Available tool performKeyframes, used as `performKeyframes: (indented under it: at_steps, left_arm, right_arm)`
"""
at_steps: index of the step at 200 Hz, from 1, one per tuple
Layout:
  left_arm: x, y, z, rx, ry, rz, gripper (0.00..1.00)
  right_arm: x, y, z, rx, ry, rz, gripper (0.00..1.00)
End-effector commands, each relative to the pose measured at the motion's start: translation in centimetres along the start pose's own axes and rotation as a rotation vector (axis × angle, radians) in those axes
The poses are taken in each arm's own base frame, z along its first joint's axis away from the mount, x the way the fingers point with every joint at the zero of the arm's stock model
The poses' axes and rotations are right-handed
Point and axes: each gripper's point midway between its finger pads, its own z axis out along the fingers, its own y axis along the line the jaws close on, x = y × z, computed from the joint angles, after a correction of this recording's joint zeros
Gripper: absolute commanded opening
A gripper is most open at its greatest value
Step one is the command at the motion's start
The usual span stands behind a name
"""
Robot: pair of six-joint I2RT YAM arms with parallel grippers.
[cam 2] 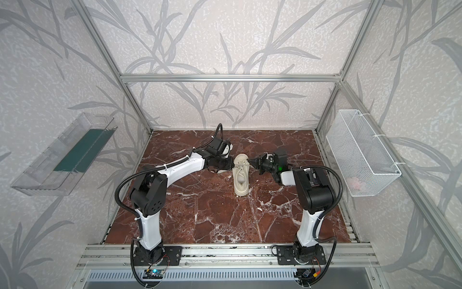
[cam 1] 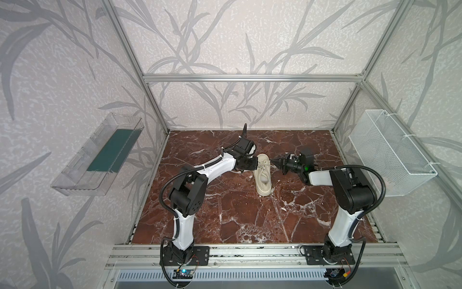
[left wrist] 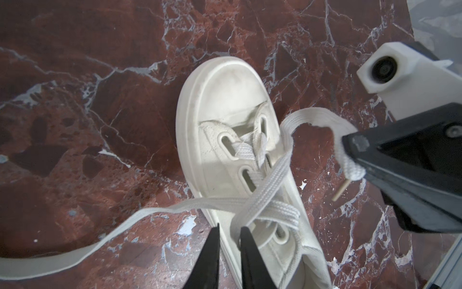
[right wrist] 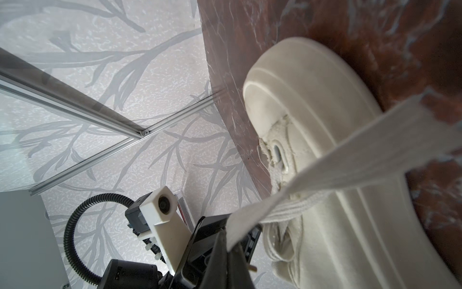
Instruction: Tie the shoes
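Observation:
The cream shoe lies on the red marble table with its toe toward the back wall. From its left side, my left gripper reaches over the eyelets. Its fingers are slightly open at a strand of flat lace coming off the crossing over the tongue. On the right of the toe, my right gripper is shut on the same lace near its tip, held slack. The other end of the lace trails loose over the marble.
A clear plastic tray hangs on the left wall and a white wire basket on the right wall. Aluminium frame posts stand at the back corners. The marble tabletop stretches toward the arm bases.

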Motion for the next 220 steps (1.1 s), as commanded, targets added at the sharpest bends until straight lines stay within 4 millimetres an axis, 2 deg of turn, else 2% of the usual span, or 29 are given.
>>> performKeyframes:
  at_steps: [1, 19, 41, 133, 185, 220]
  left_arm:
    - [-0.6, -1.2, -0.8, 0.069, -0.053, -0.068, 0.21]
    - [-0.1, -1.0, -0.4, 0.081, -0.053, -0.093, 0.22]
    - [0.3, -1.0, 0.0, 0.094, -0.046, -0.106, 0.23]
    - [0.4, -1.6, 0.9, 0.133, -0.023, -0.105, 0.29]
    - [-1.4, -3.6, 1.5, 0.195, -0.038, -0.100, 0.29]
    - [-1.4, -4.7, 2.2, 0.213, -0.013, -0.079, 0.29]
  right_arm:
    - [0.1, 1.0, 1.2, -0.044, 0.010, -0.023, 0.00]
    - [-0.1, 0.6, 1.5, -0.043, 0.007, -0.015, 0.00]
    - [-0.3, 0.9, 1.7, -0.052, 0.007, -0.016, 0.00]
    - [-0.6, 0.3, 1.5, -0.040, -0.004, -0.010, 0.00]
    - [-1.5, 0.3, 0.1, -0.068, -0.034, 0.005, 0.00]
    - [-1.9, -0.3, -0.8, -0.074, -0.049, 0.022, 0.00]
